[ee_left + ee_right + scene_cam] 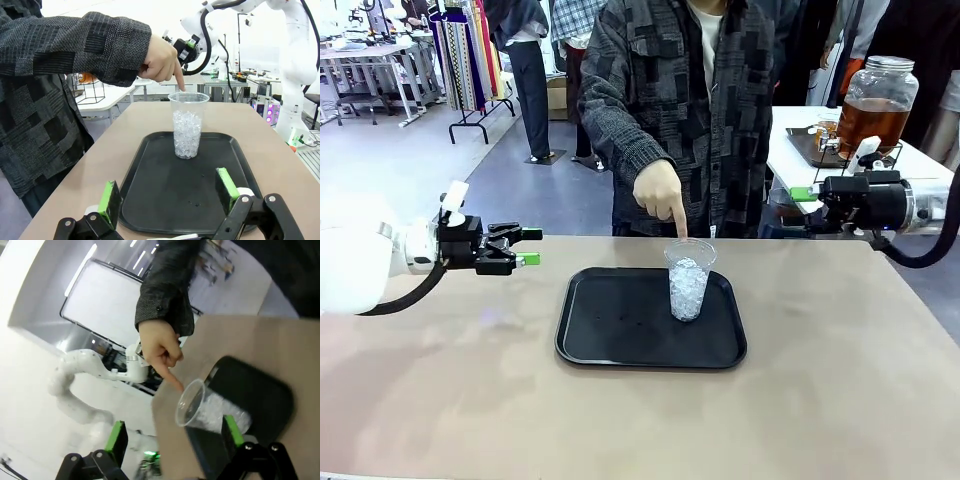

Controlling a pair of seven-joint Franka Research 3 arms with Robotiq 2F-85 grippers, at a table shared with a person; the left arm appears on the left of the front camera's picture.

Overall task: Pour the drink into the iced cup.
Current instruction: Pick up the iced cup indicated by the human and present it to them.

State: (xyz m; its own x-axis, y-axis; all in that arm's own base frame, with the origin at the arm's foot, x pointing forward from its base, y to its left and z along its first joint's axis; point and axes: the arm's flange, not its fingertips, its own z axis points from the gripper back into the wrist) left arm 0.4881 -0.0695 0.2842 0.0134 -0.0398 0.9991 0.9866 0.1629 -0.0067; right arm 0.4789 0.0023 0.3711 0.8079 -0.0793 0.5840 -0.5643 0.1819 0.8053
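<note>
The iced cup, clear plastic and about three-quarters full of ice, stands upright at the back right of a black tray. A person's hand points a finger down at its rim. The amber drink fills a glass dispenser jar with a silver lid on a white table behind, at far right. My left gripper hovers open left of the tray, facing the cup. My right gripper hovers open right of the person, above the table's far edge, and looks toward the cup.
The person in a dark patterned shirt stands at the far edge, arm reaching over the tray. A wire stand holds the jar. The brown tabletop is bare around the tray.
</note>
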